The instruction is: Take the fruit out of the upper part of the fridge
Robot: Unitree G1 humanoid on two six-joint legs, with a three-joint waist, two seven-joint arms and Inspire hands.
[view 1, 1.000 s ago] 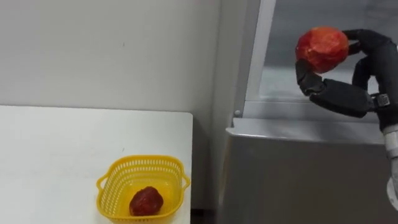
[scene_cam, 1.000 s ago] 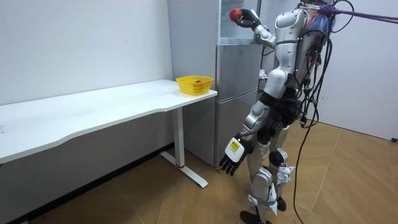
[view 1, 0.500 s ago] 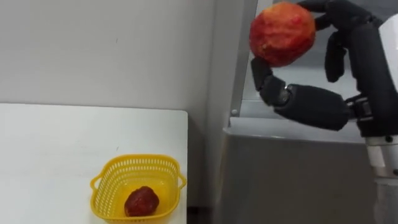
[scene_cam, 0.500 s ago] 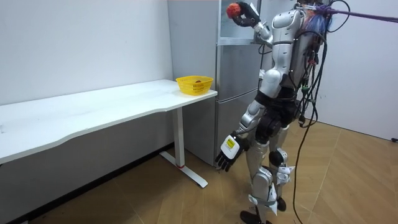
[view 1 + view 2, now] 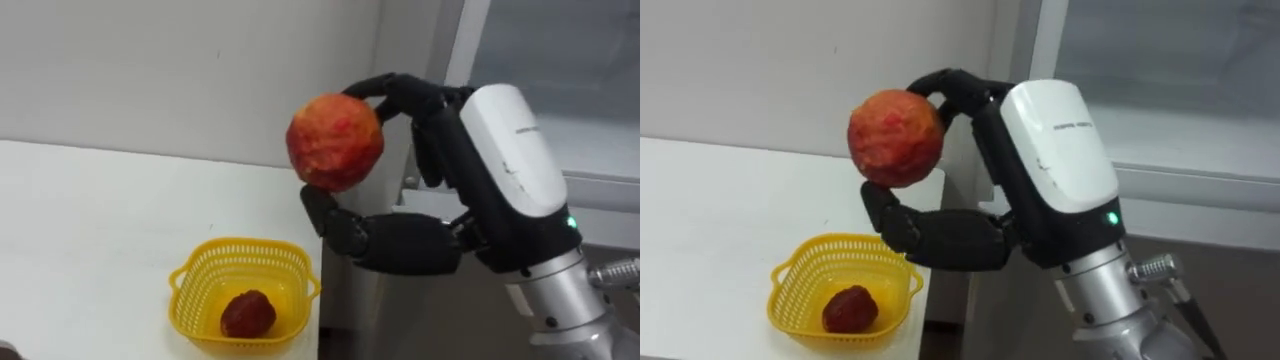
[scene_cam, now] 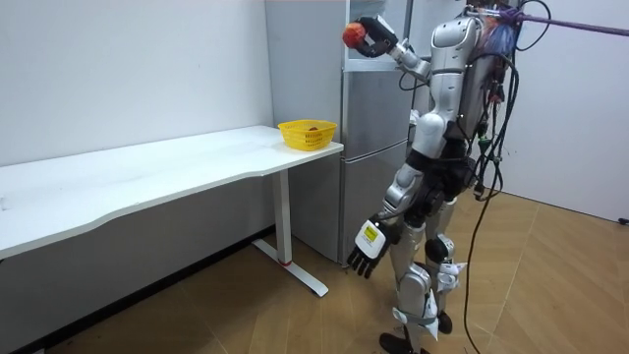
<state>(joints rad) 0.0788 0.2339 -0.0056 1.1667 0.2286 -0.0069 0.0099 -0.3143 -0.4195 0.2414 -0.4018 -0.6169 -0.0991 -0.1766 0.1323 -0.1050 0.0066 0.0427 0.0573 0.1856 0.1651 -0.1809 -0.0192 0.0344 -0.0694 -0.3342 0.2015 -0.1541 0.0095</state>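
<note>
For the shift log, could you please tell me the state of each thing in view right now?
red-orange fruit: held up in the air, clear of the yellow basket.
right robot hand: raised, shut on the red-orange fruit.
left robot hand: hanging by the robot's side, open.
yellow basket: upright on the white table, holding a dark red fruit.
fridge: lower door shut; upper part unclear.

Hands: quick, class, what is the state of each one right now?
Right hand: shut on the fruit.
Left hand: open, hanging low by the leg, empty.
</note>
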